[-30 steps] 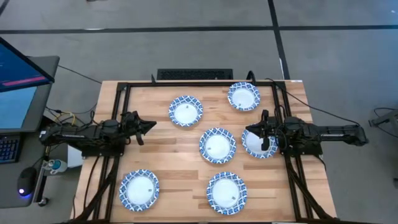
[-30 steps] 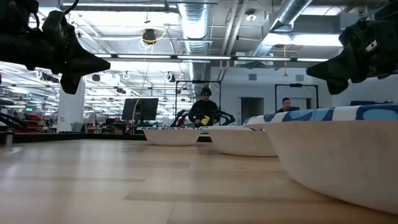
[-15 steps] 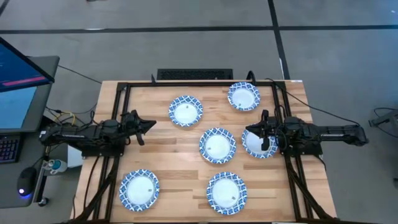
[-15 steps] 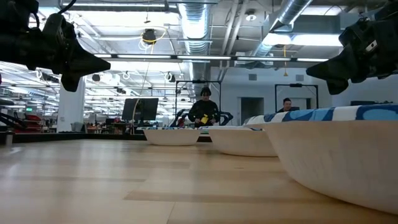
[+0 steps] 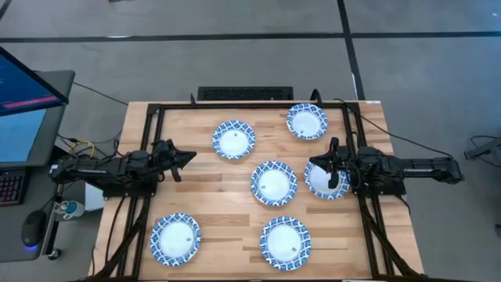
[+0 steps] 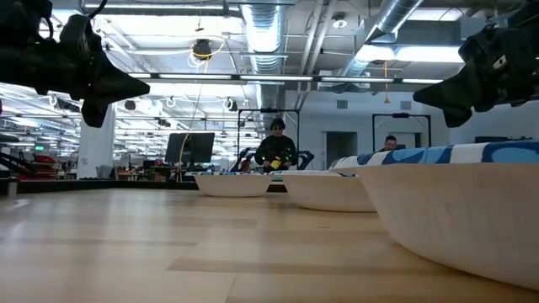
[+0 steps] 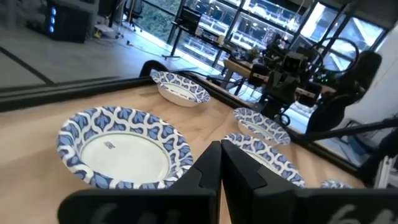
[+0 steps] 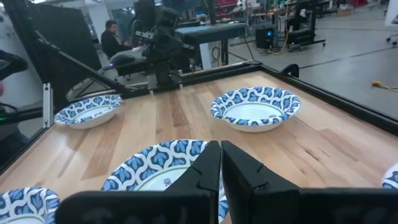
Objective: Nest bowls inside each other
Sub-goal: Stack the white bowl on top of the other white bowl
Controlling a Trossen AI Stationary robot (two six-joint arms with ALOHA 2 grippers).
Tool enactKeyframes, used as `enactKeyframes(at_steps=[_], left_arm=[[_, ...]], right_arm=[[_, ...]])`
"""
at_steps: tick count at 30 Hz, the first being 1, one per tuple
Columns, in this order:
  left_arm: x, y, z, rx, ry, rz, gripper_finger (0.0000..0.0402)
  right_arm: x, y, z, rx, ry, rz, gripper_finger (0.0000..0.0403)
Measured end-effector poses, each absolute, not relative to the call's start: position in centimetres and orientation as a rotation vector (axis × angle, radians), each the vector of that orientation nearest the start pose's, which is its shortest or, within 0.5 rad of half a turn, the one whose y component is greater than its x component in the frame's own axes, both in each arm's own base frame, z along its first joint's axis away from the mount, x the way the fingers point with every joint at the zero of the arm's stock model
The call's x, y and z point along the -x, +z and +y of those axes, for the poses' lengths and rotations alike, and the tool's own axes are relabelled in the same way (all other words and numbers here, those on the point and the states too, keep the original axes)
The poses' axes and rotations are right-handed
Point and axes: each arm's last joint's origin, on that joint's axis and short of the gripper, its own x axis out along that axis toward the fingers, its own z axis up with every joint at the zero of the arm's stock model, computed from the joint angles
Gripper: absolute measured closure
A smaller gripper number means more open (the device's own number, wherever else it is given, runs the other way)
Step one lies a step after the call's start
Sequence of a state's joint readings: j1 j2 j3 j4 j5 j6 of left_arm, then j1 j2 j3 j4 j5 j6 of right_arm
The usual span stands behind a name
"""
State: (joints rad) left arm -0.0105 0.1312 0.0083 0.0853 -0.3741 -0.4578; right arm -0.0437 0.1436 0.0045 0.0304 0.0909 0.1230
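Six bowls sit apart on the wooden worktop point(image 5: 211, 184), none nested in another. In the high view, one bowl point(image 5: 234, 139) lies in the upper middle of the frame, another bowl point(image 5: 307, 121) toward the upper right by the black frame rail point(image 5: 250, 106), and a third bowl point(image 5: 274, 182) at the centre. A fourth bowl point(image 5: 319, 182) lies just right of the centre one, partly under the right arm. Two more rest near the lower edge: a lower-left bowl point(image 5: 175, 238) and a lower-middle bowl point(image 5: 285, 243).

The left gripper point(image 5: 190, 157) hangs over bare wood at the left of the frame, pointing toward the centre, well apart from any bowl. Its fingers point(image 7: 208, 171) are pressed together with nothing between them, as the left wrist view shows.

The right gripper point(image 5: 315, 164) is at the right of the frame, above the upper edge of the fourth bowl, pointing toward the centre. In the right wrist view its fingers point(image 8: 208, 167) stand close together with only a thin slit between them and hold nothing; a bowl lies below them.

In the low view both grippers are raised above the worktop at the top corners, and two people point(image 6: 277, 150) show in the room far behind the bowls. A monitor point(image 5: 23, 102) stands at the left edge of the high view.
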Motion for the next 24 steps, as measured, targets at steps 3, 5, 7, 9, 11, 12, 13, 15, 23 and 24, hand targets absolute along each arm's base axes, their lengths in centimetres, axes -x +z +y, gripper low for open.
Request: enactKeyframes(at_steps=[3,5,7,9,11,12,13,15,23,24], left_arm=[[-10.3,16.6,0.9,0.430,0.363,-0.047,0.0401],[-10.3,16.9,0.9,0.403,0.345,-0.047,0.0401],[-10.3,17.9,0.8,0.389,0.315,-0.082,0.0401],[-10.1,19.0,0.8,0.378,0.292,-0.113,0.0401],[-10.0,20.2,0.8,0.349,0.285,-0.127,0.0401],[-9.9,20.9,0.8,0.332,0.285,-0.131,0.0401],[-9.8,21.4,0.8,0.313,0.286,-0.130,0.0401],[-9.8,22.7,0.8,0.273,0.291,-0.101,0.0401],[-11.1,29.1,0.9,0.199,0.334,0.007,0.0401],[-11.4,30.1,0.9,0.194,0.348,0.000,0.0401]], right_arm=[[-10.5,15.6,-0.7,-0.124,-0.141,0.099,0.0365],[-10.6,15.9,-0.8,-0.198,-0.168,0.067,0.0365],[-10.6,16.2,-0.8,-0.349,-0.185,0.019,0.0365],[-10.6,16.5,-0.8,-0.446,-0.177,-0.026,0.0365],[-10.6,16.8,-0.8,-0.493,-0.170,-0.053,0.0365],[-10.6,16.9,-0.8,-0.510,-0.170,-0.054,0.0365],[-10.6,17.1,-0.8,-0.526,-0.169,-0.060,0.0365],[-10.5,17.9,-0.8,-0.558,-0.156,-0.110,0.0365],[-10.3,19.7,-0.8,-0.564,-0.117,-0.233,0.0365],[-10.3,19.6,-0.8,-0.564,-0.119,-0.224,0.0365]])
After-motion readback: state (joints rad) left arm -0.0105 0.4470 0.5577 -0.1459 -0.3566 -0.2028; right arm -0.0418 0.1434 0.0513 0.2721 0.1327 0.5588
